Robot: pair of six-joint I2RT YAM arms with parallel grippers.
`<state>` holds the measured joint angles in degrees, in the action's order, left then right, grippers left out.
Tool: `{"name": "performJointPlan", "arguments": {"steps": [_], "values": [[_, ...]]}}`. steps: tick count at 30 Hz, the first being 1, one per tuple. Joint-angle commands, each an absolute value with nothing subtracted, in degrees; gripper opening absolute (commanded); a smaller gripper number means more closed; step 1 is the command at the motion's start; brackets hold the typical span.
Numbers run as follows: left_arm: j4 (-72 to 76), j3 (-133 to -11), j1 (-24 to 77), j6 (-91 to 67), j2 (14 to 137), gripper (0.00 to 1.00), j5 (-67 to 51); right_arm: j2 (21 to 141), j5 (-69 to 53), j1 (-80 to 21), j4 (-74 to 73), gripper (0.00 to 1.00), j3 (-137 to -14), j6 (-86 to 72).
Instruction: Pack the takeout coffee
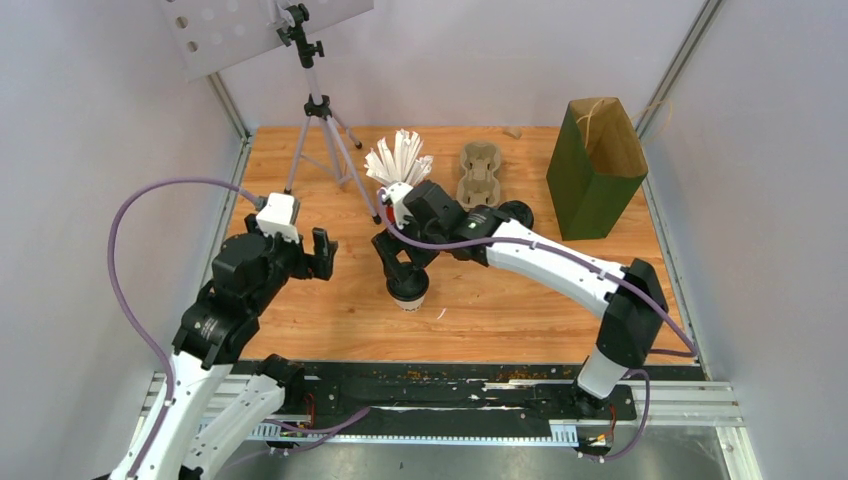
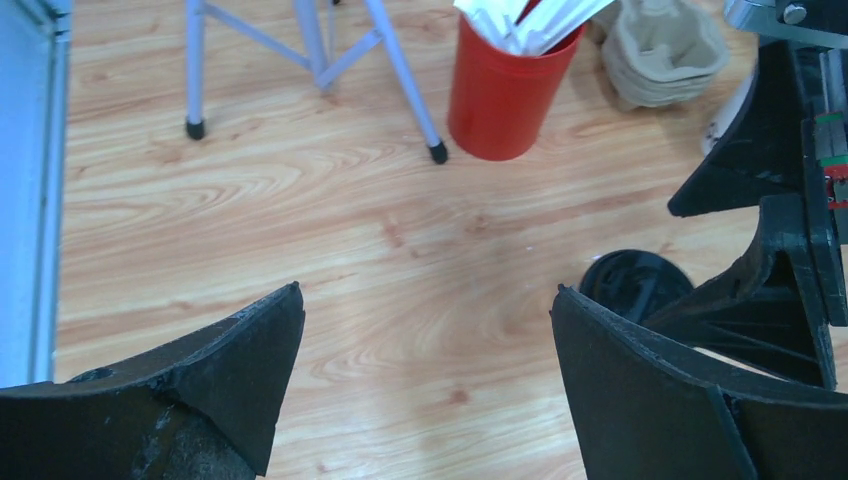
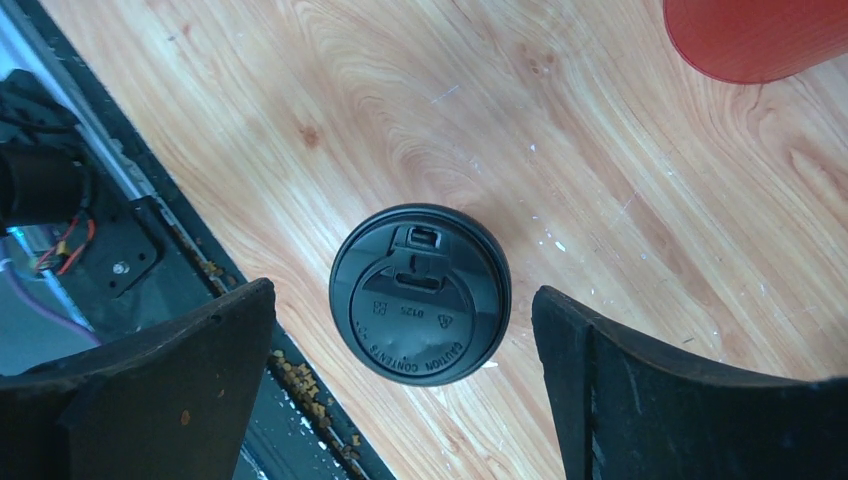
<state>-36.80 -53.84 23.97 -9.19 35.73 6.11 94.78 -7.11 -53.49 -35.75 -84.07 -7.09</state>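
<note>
One takeout coffee cup [image 3: 420,295], white with a black lid, is seen upright on the wooden table [image 1: 520,300], towards the near edge and roughly central. It is straddled from above by the right gripper [image 1: 405,268], whose jaws are spread wide with a clear gap on each side of the lid; no contact is seen, so the cup is judged not yet grasped. A second black lid [image 1: 515,212] is noted past the right forearm, just beside the pulp cup tray [image 1: 478,175]; its cup body is hidden, but it is taken to be the other coffee. The tray's wells appear unfilled. The green paper bag [image 1: 597,165] is standing open at the far right, well apart from the near cup but close to the other; its inside cannot be seen. The red cup of straws [image 2: 505,90] and a tripod [image 1: 320,130] are recorded behind. The left gripper [image 2: 428,300] is held spread apart over bare table to the left, holding nothing. Packing is judged barely started: both cups are left to be lifted and packed.
</note>
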Motion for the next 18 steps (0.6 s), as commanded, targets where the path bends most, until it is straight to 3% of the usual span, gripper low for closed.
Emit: {"name": "performJointPlan", "arguments": {"steps": [1, 10, 18], "values": [[-32.8, -49.0, 24.1, -5.5, 30.7, 1.0, 12.3, 99.9, 1.8, -55.5, -41.6, 1.0, -90.6, -6.2], [-32.1, -40.6, 24.1, -5.2, 24.3, 1.0, 11.9, 104.4, 2.8, -56.6, -45.2, 0.96, -93.4, -6.7], [-31.3, -40.4, 24.1, -4.5, 24.4, 1.0, 12.4, 104.9, 1.1, -56.8, -45.1, 0.93, -92.2, -7.2]]}}
